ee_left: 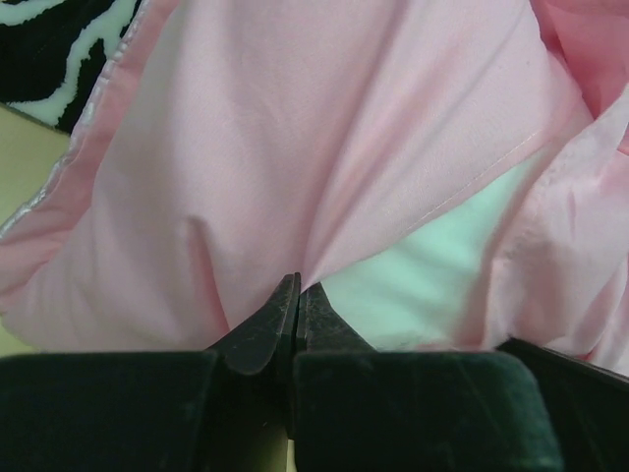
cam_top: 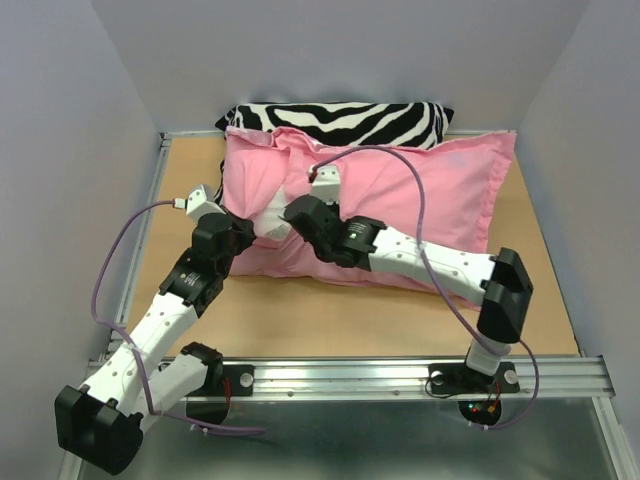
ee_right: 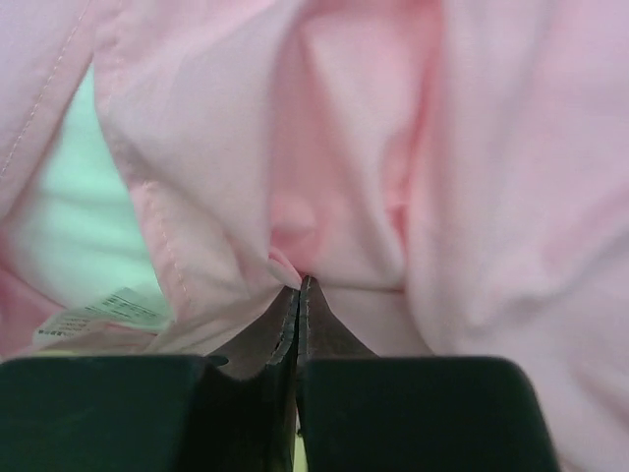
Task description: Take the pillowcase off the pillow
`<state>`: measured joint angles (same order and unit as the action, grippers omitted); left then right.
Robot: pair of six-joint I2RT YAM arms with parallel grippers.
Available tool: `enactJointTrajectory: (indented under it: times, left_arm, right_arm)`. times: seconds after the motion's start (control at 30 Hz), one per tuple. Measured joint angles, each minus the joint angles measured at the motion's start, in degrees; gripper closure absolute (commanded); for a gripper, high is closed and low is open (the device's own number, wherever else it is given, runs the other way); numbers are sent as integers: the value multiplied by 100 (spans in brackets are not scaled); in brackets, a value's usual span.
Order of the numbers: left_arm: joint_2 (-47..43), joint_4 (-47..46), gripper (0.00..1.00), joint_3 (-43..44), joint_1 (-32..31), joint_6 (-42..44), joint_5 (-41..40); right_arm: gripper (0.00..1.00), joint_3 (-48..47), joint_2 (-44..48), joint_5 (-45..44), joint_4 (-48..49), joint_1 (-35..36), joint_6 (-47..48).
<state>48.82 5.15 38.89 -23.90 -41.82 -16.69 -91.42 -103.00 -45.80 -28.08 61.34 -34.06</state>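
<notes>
Black fingers (ee_left: 265, 334) of the left gripper (ee_left: 298, 287) are pressed together, with a fold of the pink pillowcase (ee_left: 246, 147) nipped at their tips. Creases fan up and away from that pinch. Just right of these tips and ahead of them, the hem of the cover gapes and the white pillow (ee_left: 432, 280) shows bare. Well off to the upper left of this gripper sits a corner of the zebra cushion (ee_left: 44, 44).

On the right gripper (ee_right: 300, 287) the jaws are likewise closed flat, biting a bunched pleat of the same pink cloth. Left of its tips a stitched hem runs past, with white pillow beyond it and a small printed tag (ee_right: 103, 313) low on that side.

From above, both grippers sit close together at the open left end of the pillowcase, which lies on the wooden table (cam_top: 400, 320).
</notes>
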Motion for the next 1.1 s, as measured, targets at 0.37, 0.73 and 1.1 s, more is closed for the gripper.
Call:
enactJointTrajectory:
  times: [0.37,0.73,1.1]
  left_arm:
    - [15,-249,100,-107,-42,-31,350]
    - [85,-221,100,-632,-37,-105,566]
    - [-271,111,100,-654,-4,-44,699]
  right_arm:
    - [99,1121,2481,166,-514,-894,-26]
    - [90,2326,1923,962,-210,-933,22]
    - [63,2350,2168,1408,-15,-964,358]
